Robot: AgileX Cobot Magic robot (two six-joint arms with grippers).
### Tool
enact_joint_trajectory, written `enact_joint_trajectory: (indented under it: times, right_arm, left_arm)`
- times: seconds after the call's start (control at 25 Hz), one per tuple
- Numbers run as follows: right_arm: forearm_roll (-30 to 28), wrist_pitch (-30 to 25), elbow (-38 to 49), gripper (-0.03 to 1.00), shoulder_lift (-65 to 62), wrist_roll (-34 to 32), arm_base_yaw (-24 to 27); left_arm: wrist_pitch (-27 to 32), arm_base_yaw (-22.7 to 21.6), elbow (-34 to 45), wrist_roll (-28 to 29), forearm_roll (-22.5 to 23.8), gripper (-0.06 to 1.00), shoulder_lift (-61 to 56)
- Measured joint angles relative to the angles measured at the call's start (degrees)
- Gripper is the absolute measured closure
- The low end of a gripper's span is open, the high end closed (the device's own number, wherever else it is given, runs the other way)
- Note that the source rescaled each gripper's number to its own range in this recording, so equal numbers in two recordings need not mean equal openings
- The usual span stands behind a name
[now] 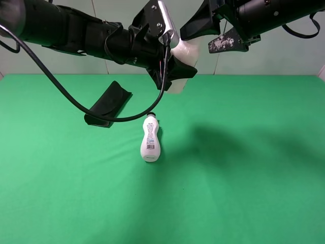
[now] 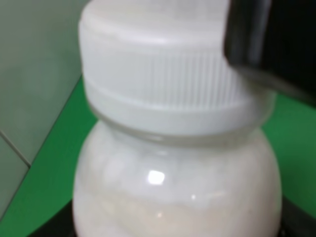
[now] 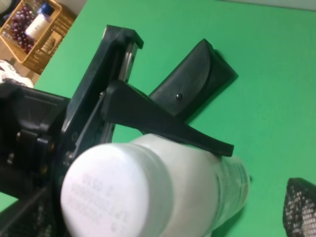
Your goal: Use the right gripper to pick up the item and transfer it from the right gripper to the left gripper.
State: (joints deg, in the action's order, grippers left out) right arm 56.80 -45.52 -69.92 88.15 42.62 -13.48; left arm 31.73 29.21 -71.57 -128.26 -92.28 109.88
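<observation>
The left arm (image 1: 76,30) is being held closest to the high camera, reaching in from the left above the green counter (image 1: 244,193). The right arm (image 1: 274,15) is being held in from the other side. The two are being shown tip to tip, up in the air near the middle.

A flat black case (image 1: 107,104) is being shown lying on the counter, under the left arm.

The left end effector (image 1: 175,68) is being squeezed shut on the item (image 1: 185,51), a fat cream-white bottle with a wide white cap. The item is being held up in the air, well above the counter.

The right end effector (image 1: 200,40) is being held wide open around the cap end. In the right wrist view, green is being seen between one finger (image 3: 301,207) and the bottle, so that finger is not touching it.

A slim white bottle (image 1: 150,140) with a small black cap is being shown on the counter, near the case but apart from it.
</observation>
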Motion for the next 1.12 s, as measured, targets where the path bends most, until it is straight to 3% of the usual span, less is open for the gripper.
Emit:
enact_joint_trajectory:
  times: [0.24, 0.44, 0.72, 0.92, 1.12]
  right_arm:
    - [-1.09, -1.06, 0.00, -0.03, -2.28, -0.48, 0.00]
    - [-5.46, -0.99, 0.00, -0.03, -3.40, -3.03, 0.39]
    - [-8.75, -1.34, 0.00, -0.03, -4.10, -5.56, 5.62]
    - [-16.57, -1.11, 0.00, -0.03, -8.68, -11.01, 8.79]
    - [-29.40, -1.60, 0.00, -0.03, -14.87, -21.33, 9.28]
  left_arm:
    - [0.05, 0.00, 0.00, 0.00, 0.00, 0.94, 0.00]
    - [0.05, 0.00, 0.00, 0.00, 0.00, 0.94, 0.00]
    - [0.05, 0.00, 0.00, 0.00, 0.00, 0.94, 0.00]
    - [0.05, 0.00, 0.00, 0.00, 0.00, 0.94, 0.00]
    - [0.05, 0.00, 0.00, 0.00, 0.00, 0.94, 0.00]
